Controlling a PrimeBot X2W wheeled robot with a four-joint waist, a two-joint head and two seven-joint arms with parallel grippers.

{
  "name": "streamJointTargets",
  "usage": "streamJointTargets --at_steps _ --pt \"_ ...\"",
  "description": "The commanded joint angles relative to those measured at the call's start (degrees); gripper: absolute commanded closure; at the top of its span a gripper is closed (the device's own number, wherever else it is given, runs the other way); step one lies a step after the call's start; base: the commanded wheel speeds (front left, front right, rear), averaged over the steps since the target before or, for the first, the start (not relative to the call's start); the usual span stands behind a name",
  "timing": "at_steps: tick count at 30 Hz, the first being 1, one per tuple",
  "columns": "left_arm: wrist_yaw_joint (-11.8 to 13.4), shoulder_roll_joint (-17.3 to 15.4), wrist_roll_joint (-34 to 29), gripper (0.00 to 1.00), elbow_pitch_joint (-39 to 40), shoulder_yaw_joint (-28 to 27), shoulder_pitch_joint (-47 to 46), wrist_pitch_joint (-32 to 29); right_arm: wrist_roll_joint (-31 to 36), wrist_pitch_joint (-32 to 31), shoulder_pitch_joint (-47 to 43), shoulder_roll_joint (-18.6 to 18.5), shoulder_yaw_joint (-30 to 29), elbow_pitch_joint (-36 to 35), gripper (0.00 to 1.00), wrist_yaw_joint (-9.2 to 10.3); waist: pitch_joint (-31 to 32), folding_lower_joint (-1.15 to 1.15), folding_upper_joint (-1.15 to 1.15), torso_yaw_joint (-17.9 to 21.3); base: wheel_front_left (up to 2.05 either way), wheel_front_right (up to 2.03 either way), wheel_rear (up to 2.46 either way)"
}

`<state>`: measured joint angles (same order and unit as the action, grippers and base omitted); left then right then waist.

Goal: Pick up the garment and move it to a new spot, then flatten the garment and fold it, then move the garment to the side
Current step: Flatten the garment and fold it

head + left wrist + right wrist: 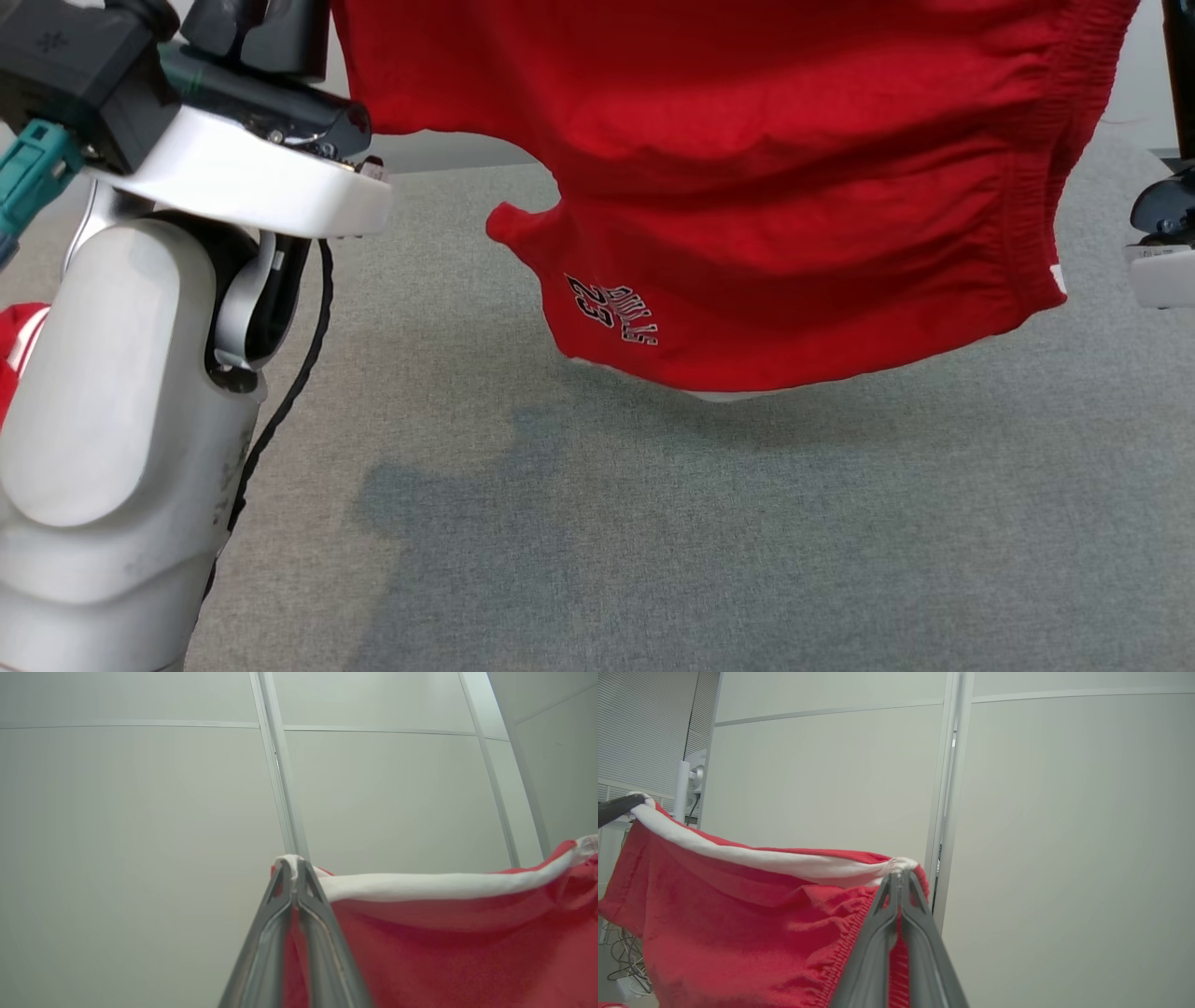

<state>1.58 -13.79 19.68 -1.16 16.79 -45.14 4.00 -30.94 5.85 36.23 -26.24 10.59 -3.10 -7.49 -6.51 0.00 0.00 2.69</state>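
grey fabric surface [653,541]; pale wall panels [140,812] behind; slatted blinds [644,723] above loose cables [619,956].

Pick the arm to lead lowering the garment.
Right, probably: left claw and right claw both pinch the white hem, but the garment hangs lower on the right, nearer the table.

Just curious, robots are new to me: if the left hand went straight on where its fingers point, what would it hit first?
Probably the pale wall, near its vertical metal strip. The left hand, shut on the white edge of the red garment, has nothing else ahead; the wall's distance is unclear.
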Motion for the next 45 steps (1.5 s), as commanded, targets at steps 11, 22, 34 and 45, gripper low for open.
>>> streamJointTargets --at_steps 11,22,34,45 --pt "-2.26 2.02 0.39 1.0 -6.47 1.46 -10.16 1.8 -2.8 0.31 8.38 -0.57 2.53 4.06 1.0 -0.01 -8.73 0.0 0.0 0.24 0.0 0.0 0.0" --pt "-6.06 5.33 0.71 1.0 -27.31 1.5 -31.16 7.51 -5.49 5.22 31.13 1.86 10.91 20.78 1.0 -0.02 -17.3 0.0 0.0 1.13 0.0 0.0 0.0" --pt "-8.09 9.05 3.56 1.0 -53.59 2.68 -39.61 10.24 -10.01 9.08 42.71 9.48 21.36 44.55 1.0 -0.02 -19.47 0.0 0.0 1.34 0.0 0.0 0.0" --pt "-9.01 10.37 7.39 1.0 -62.1 2.42 -31.64 11.16 -13.92 9.44 35.15 9.97 25.34 45.63 1.0 -0.02 -22.12 0.0 0.0 0.28 0.0 0.0 0.0"
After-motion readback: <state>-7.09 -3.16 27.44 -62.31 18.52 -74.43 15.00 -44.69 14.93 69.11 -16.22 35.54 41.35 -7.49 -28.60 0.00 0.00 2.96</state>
